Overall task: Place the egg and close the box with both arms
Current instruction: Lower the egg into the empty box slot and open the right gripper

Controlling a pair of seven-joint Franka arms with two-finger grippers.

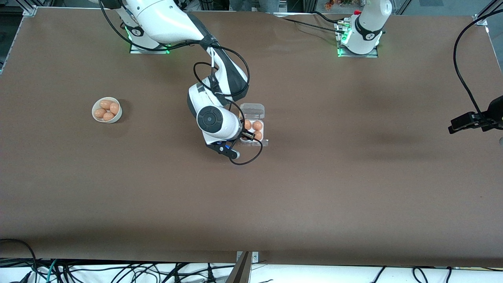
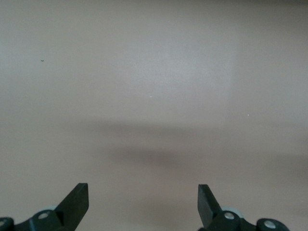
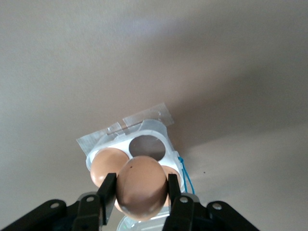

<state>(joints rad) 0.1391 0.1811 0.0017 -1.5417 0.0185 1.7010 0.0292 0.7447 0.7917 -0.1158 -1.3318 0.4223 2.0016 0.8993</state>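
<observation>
Right gripper (image 3: 140,192) pinches smooth, fragile orange-brown egg (image 3: 140,185) at its middle over clear-plastic egg box (image 1: 253,125); left gripper (image 2: 143,202), fingers apart, waits.

I see a brown table (image 1: 353,188) filling the frame. Directly on it, left of centre, sits a round white bowl (image 1: 116,116) of eggs. At frame centre lies the clear-plastic egg box (image 1: 262,118), its lid open toward the upper edge.
</observation>
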